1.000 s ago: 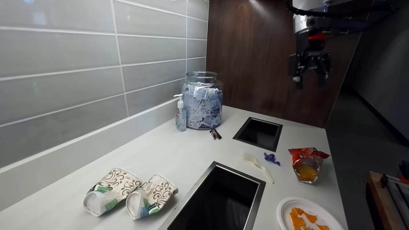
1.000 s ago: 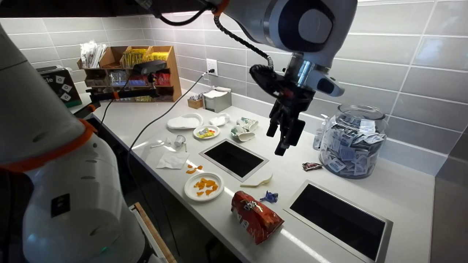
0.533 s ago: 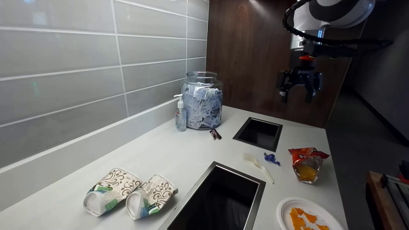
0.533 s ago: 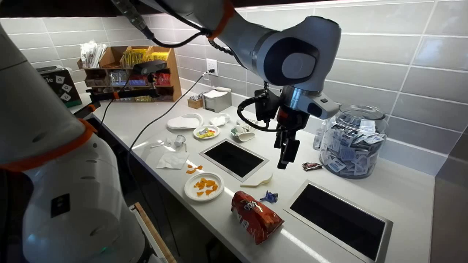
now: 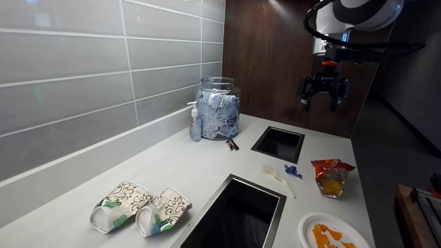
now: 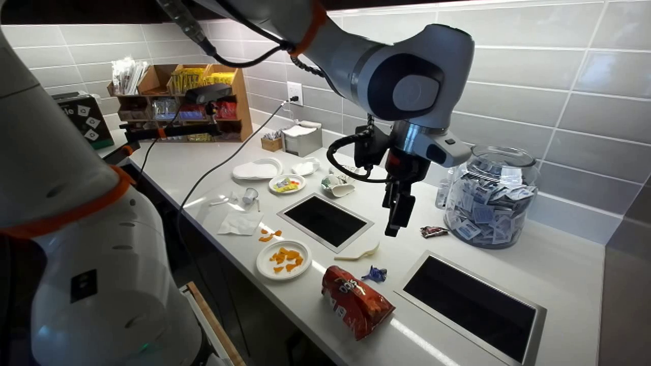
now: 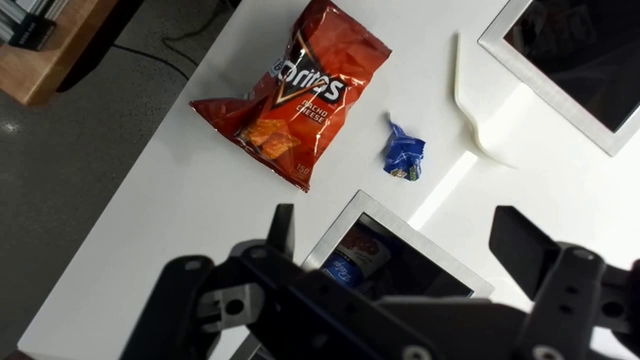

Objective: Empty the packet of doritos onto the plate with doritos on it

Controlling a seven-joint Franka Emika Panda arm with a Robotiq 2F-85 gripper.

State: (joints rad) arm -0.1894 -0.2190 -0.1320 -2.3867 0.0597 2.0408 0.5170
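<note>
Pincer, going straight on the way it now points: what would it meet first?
Probably the white countertop close to the blue wrapper, perhaps the wrapper itself; the pincer seems aimed clear of the Doritos packet, though depth is unclear.

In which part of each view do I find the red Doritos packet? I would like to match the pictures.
In an exterior view: the packet at right, below the middle.
In an exterior view: the packet low, slightly right of the middle.
In the wrist view: the packet high, slightly left of the middle.
Shared landmark: the crumpled blue wrapper, close beside the packet in all three.
</note>
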